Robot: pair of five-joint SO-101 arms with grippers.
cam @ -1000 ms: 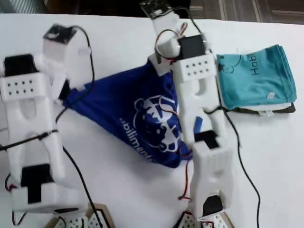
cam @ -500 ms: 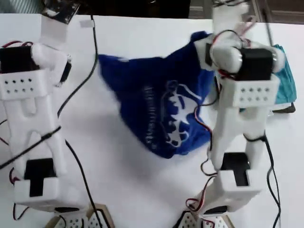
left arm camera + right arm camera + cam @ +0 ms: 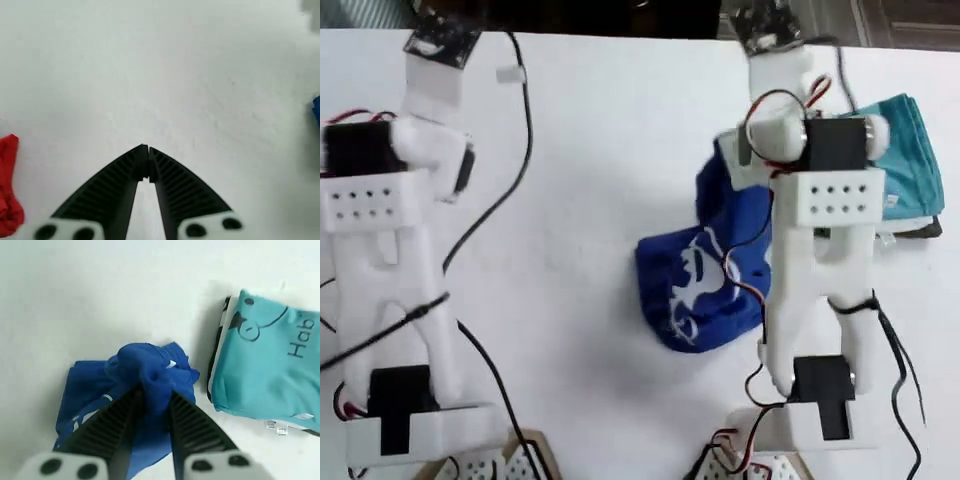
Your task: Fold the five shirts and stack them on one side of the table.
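A blue shirt [image 3: 705, 285] with a white print lies bunched beside the right arm, its upper part lifted. My right gripper [image 3: 152, 390] is shut on a gathered fold of the blue shirt [image 3: 150, 367], holding it above the table. A folded teal shirt [image 3: 905, 165] rests on a dark folded one at the table's right side; in the right wrist view the teal shirt [image 3: 270, 370] lies just beside the blue one. My left gripper [image 3: 147, 162] is shut with nothing in it, over bare table at the far left.
A red piece of cloth [image 3: 7, 185] lies near the left gripper. Cables [image 3: 520, 150] trail across the white table [image 3: 600, 150] between the arms. A small white tag [image 3: 510, 73] hangs on the left arm's cable.
The left gripper has let go of the blue shirt. The right arm has pulled the shirt toward the right, and it has collapsed from a spread sheet into a bunch beside the teal stack.
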